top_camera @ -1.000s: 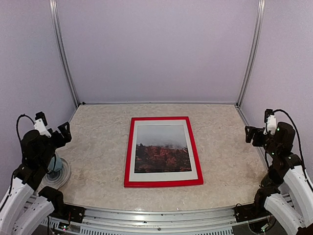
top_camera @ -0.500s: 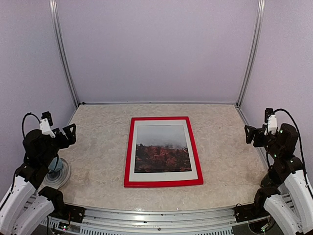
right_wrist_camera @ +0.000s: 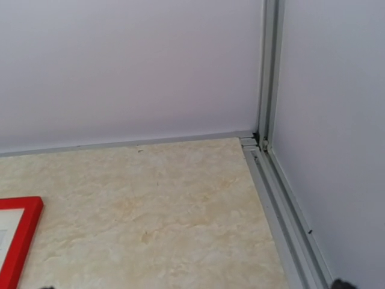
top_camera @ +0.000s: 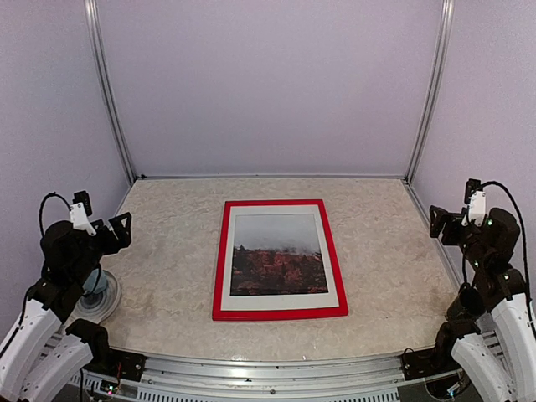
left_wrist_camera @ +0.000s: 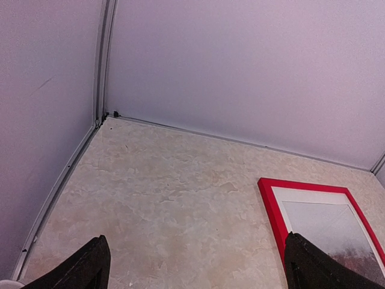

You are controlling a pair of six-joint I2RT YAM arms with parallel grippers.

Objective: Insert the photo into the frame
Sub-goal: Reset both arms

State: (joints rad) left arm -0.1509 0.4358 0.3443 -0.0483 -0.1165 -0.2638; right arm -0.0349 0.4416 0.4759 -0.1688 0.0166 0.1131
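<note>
From the top external view, the frame (top_camera: 219, 261) is seen lying flat at the middle of the table (top_camera: 167, 251), red face up. The photo (top_camera: 278, 255) is seen inside it, printed side up, bordered by a white mat (top_camera: 283, 301) within the red edge. Nothing else is held in the frame as far as can be seen. The left gripper (top_camera: 115, 226) is held at the left edge of the table and the right gripper (top_camera: 444, 224) at the right edge. Both are well apart from the frame, with jaws spread wide and nothing grasped. A round pale object (top_camera: 102, 300) is seen by the left arm's base; what it is cannot be told.

From the left wrist view, two dark fingertips (left_wrist_camera: 90, 268) are shown far apart with only bare table between them, and the frame's far left corner (left_wrist_camera: 269, 194) is seen off to the right.

From the right wrist view, a red corner of the frame (right_wrist_camera: 18, 241) is caught at the lower left, and the fingers are barely shown at the bottom edge.

The insertion is judged to be done already. Little more than parking the arms seems to be called for next, with the frame left undisturbed.
</note>
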